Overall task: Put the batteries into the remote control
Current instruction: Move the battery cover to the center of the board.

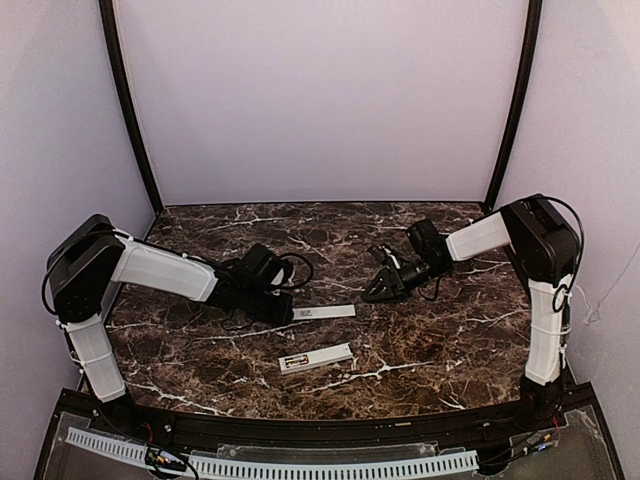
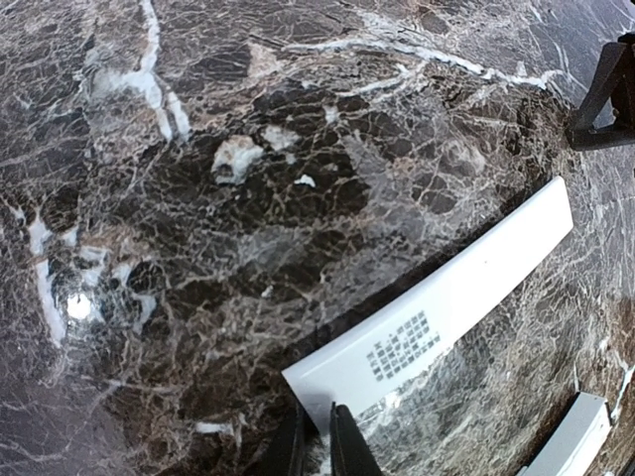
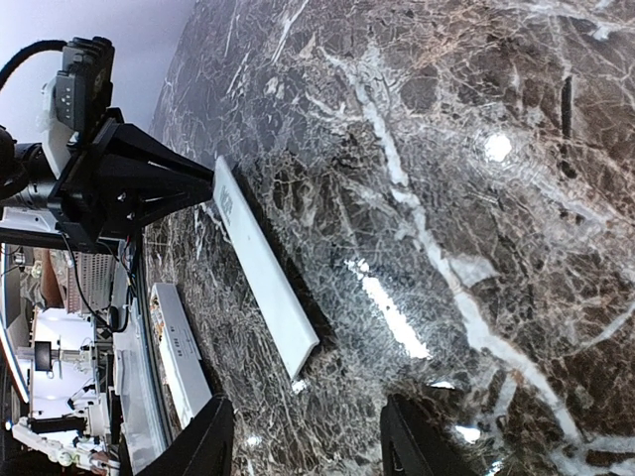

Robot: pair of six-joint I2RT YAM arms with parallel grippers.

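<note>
The white remote control lies near the table's front centre. A small dark and yellow patch, apparently the batteries, sits at its left end. It also shows in the right wrist view as the remote control, and its end appears in the left wrist view. Behind it lies the thin white cover strip with grey print. My left gripper is down at the strip's left end, jaws pinched on its corner. My right gripper hovers to the right of the strip, open and empty.
The dark marble tabletop is bounded by pale walls behind and at both sides, with black corner posts. A black rail with a white slotted strip runs along the front edge.
</note>
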